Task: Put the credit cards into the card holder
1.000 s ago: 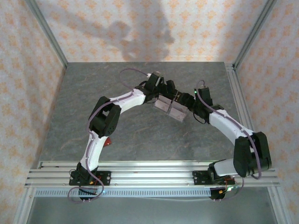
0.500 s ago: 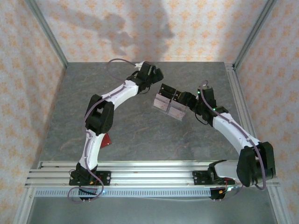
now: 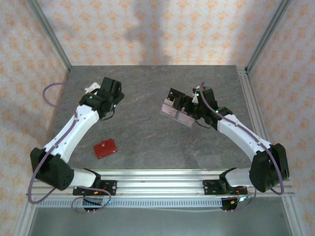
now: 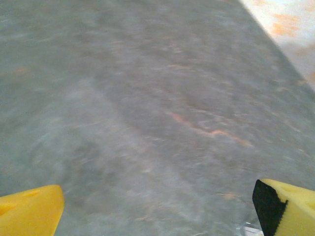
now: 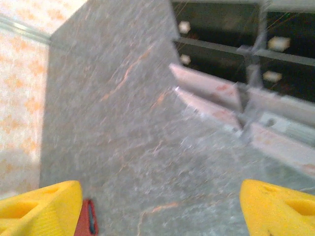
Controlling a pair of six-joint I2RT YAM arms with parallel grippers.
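The credit cards [image 3: 173, 112] are pale grey-pink strips with black parts, right of the table's centre. In the right wrist view the credit cards [image 5: 211, 91] fill the right side. My right gripper [image 3: 183, 101] hangs close beside them, rolled on its side. Seen from the right wrist, that gripper [image 5: 160, 211] is open, with bare table between its yellow fingertips [image 5: 280, 206]. The card holder [image 3: 105, 148], a small red wallet, lies flat near the front left; a sliver of the card holder [image 5: 86, 219] shows by a fingertip. My left gripper [image 3: 114, 91] is open over bare table [image 4: 160, 216], far from both.
Aluminium rails [image 3: 157, 179] run along the table's near edge. Another rail [image 3: 248, 108] lines the right side. Patterned walls close in the left, far and right sides. A purple cable [image 3: 49, 91] loops off the left arm.
The left arm has swung from the cards to the far left, uncovering the red card holder. The right gripper has stayed by the cards, which have barely shifted.
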